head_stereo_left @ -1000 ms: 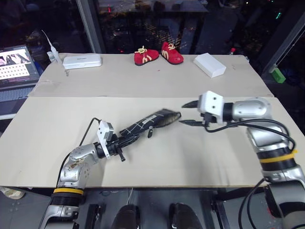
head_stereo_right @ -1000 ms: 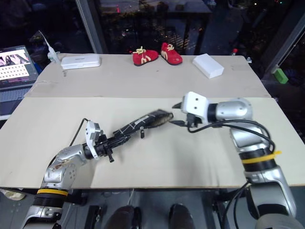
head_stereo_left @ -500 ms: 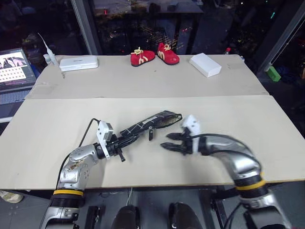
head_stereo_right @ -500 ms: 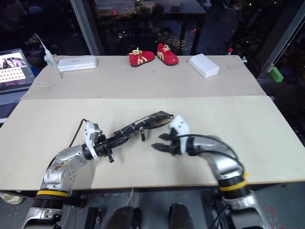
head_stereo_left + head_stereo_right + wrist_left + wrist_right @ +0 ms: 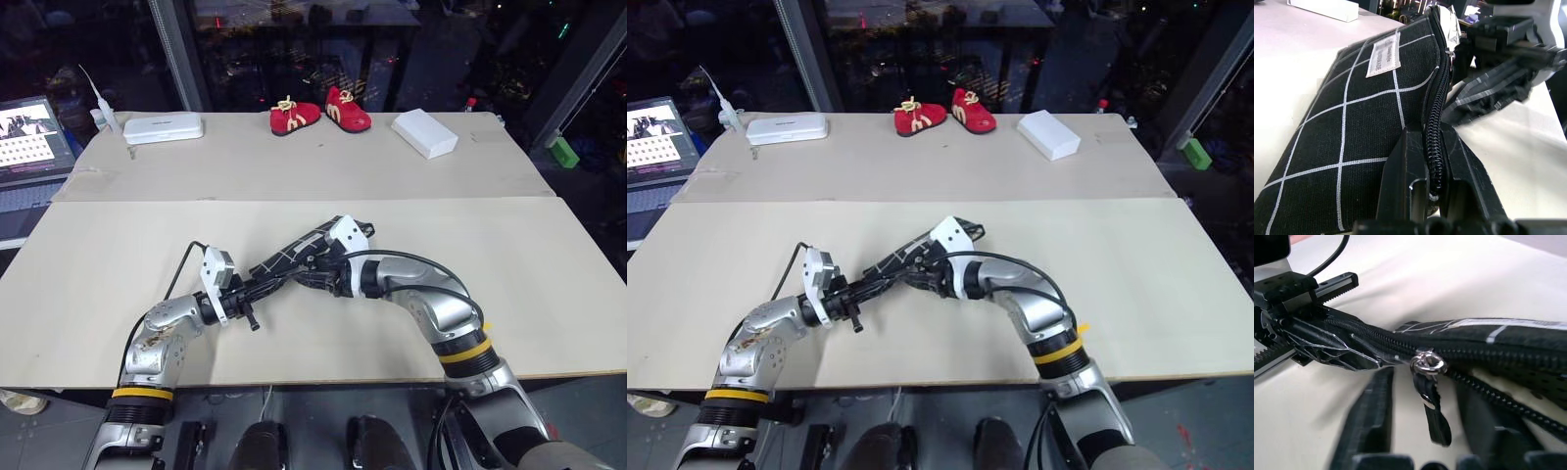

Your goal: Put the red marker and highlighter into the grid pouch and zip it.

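Note:
The grid pouch (image 5: 294,253) lies slanted on the table, black with white grid lines and a white label (image 5: 1383,55). My left gripper (image 5: 255,287) is shut on its near zipper end, the fingers (image 5: 1410,161) clamped on either side of the zipper teeth. My right gripper (image 5: 309,277) reaches in from the right at the pouch's middle. Its fingers (image 5: 1374,396) stand apart on either side of the hanging black zipper pull strap (image 5: 1434,411), open and not pressing it. The zipper runs partly open beyond the slider. The red marker and the highlighter are out of view.
At the back of the table are a pair of red shoes (image 5: 323,110), a white box (image 5: 424,132) and a flat white case (image 5: 165,127). A laptop (image 5: 29,132) stands at the far left. A green block (image 5: 561,152) sits off the table at the right.
My right gripper swung down and left from beyond the pouch's far end to the zipper pull, rolling as it came, and its fingers narrowed. The left gripper kept its hold.

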`<state>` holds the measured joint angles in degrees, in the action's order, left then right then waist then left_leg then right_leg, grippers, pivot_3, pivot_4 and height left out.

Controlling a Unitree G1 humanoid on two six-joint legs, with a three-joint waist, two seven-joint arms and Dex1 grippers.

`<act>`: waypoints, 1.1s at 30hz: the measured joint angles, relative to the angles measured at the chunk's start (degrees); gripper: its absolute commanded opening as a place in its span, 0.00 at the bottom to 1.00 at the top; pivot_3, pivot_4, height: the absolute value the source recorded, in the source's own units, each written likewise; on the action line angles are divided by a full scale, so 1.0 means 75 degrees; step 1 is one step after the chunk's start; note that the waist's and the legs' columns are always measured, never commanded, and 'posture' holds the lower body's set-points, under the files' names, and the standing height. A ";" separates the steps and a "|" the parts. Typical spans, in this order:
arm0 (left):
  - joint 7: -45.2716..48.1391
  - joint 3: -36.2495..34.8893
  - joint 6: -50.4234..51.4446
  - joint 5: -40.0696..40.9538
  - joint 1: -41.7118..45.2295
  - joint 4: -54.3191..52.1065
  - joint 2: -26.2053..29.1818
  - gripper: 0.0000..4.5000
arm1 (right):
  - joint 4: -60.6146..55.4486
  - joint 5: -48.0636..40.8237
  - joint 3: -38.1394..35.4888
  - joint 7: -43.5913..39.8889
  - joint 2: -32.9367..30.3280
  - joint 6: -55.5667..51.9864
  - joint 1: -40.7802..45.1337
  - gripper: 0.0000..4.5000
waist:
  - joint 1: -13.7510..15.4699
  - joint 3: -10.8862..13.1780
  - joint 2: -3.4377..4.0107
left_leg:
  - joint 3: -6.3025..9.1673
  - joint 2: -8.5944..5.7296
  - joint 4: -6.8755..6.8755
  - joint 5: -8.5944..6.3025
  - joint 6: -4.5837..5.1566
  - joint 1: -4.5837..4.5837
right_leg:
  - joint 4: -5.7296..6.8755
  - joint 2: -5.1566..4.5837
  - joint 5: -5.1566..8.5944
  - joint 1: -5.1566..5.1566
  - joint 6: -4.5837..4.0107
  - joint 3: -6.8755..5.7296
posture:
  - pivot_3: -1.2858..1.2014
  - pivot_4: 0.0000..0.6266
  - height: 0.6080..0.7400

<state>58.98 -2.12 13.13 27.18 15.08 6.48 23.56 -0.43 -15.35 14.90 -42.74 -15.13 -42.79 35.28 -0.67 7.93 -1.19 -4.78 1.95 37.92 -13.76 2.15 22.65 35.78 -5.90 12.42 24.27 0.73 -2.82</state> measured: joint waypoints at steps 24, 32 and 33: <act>-0.0106 0.0067 0.0096 0.0003 -0.0321 -0.0338 -0.0001 0.00 | 0.0396 -0.0166 -0.1081 -0.0623 -0.2164 0.0511 -0.0369 0.01 | -0.0021 0.0001 -0.0002 | -0.0003 0.0001 -0.0002 -0.0001 0.0002 -0.0001 | -0.0005 0.0002 0.0001 0.0000 0.0001 0.0007 | 0.52 0.24 1.00; -0.0121 0.0112 0.0226 0.0008 -0.0358 -0.0535 0.0003 0.00 | 0.0792 -0.0228 -0.1500 -0.0663 -0.2436 0.0904 -0.0370 0.01 | -0.0013 0.0002 -0.0003 | -0.0003 0.0001 -0.0002 -0.0002 0.0002 -0.0002 | -0.0007 0.0005 0.0001 0.0000 0.0001 0.0010 | 0.52 0.24 1.00; -0.0121 0.0112 0.0247 0.0008 -0.0359 -0.0541 0.0003 0.00 | 0.0797 -0.0228 -0.1500 -0.0658 -0.2433 0.0932 -0.0370 0.01 | -0.0009 0.0002 -0.0003 | -0.0003 0.0001 -0.0002 -0.0002 0.0002 -0.0002 | -0.0007 0.0004 0.0001 0.0000 0.0001 0.0010 | 0.52 0.24 1.00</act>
<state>58.07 -1.28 14.98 27.24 12.39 2.43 23.59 5.54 -17.05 3.66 -47.68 -33.38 -35.79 32.50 -0.74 7.94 -1.21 -4.80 1.96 37.90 -13.78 2.17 22.63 35.73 -5.87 12.43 24.27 0.74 -2.74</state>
